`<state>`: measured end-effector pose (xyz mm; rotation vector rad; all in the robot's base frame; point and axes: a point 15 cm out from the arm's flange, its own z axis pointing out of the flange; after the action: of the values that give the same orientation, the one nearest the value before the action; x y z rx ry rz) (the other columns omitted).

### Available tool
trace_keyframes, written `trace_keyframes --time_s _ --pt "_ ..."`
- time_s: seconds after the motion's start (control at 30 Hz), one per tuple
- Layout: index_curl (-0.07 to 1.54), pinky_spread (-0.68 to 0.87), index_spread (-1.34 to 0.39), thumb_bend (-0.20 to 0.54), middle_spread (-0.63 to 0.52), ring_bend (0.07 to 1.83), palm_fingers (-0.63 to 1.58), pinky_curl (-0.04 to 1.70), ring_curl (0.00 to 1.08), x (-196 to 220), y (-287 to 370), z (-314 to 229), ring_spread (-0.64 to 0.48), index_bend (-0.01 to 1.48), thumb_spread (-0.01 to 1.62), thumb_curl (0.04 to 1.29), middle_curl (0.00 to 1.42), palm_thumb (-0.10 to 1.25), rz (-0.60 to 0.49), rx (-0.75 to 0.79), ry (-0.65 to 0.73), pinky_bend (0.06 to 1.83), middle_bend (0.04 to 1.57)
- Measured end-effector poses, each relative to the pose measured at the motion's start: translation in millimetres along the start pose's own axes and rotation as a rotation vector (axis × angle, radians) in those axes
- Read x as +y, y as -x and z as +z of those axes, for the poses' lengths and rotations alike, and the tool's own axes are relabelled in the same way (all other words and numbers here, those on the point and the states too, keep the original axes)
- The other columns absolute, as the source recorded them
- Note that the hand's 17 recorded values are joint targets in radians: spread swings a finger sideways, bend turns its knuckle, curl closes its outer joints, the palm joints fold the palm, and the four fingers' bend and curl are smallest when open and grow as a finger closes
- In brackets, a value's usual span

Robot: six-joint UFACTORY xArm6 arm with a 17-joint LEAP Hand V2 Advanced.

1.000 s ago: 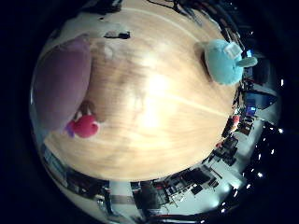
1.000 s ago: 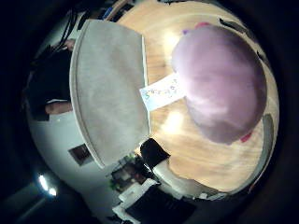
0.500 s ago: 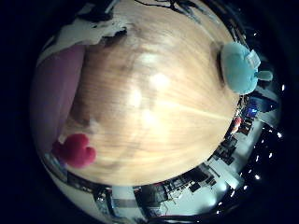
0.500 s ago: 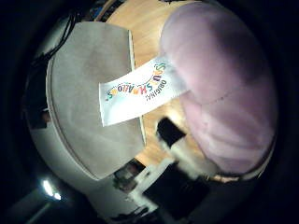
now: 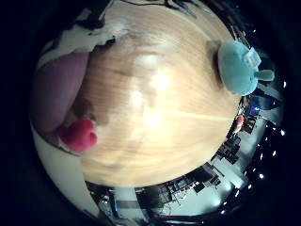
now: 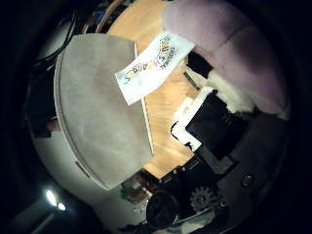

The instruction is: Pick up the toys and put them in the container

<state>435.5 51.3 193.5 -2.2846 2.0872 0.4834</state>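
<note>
Pink plush toy [image 6: 234, 53] sits close against the palm, filling much of the thumb-side view. Its white sewn-in tag [image 6: 153, 66] with coloured print sticks out from it, over the edge of the grey container [image 6: 100, 112]. Right hand [image 6: 214, 126]: a black-and-white finger part lies right beside the plush, by its white fluffy trim, with geared body parts behind. Can't tell from either view whether the fingers are curled round the plush or just resting next to it.

Container stands just beside the plush, on the wooden table [image 5: 155, 108]; only its flat grey side and pale rim show.

Little-finger-side view: the same pink plush is by the hand, at the left edge of the view, with a small red part of it showing. Teal plush toy [image 5: 240, 66] with a white tag lies on the table well apart from the pink plush, near the opposite edge.
</note>
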Motion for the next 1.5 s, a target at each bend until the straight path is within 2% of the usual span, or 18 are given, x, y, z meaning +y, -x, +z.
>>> trace_keyframes --time_s 0.4,0.77,0.97,1.5 --pt "0.48 -0.47 -0.51 0.113 -0.41 1.2 1.16 0.3 0.44 19.2 -23.7 -108.5 -0.35 0.29 0.99 0.41 0.62 1.14 0.057 -0.018 -0.115 1.33 0.69" --pt "0.56 -0.48 -0.54 0.036 -0.42 1.2 1.15 0.35 0.46 37.8 -3.6 -194.7 -0.35 0.26 0.98 0.42 0.66 1.17 0.026 -0.047 -0.184 1.29 0.68" --pt "0.6 -0.48 -0.55 0.001 -0.42 1.19 1.16 0.38 0.46 38.4 46.5 -215.4 -0.35 0.23 0.98 0.43 0.67 1.19 -0.078 -0.032 -0.202 1.27 0.68" --pt "0.68 -0.5 -0.57 -0.014 -0.42 1.19 1.16 0.41 0.47 46.9 210.6 -196.9 -0.34 0.19 0.99 0.43 0.7 1.19 -0.344 0.002 -0.166 1.22 0.68"
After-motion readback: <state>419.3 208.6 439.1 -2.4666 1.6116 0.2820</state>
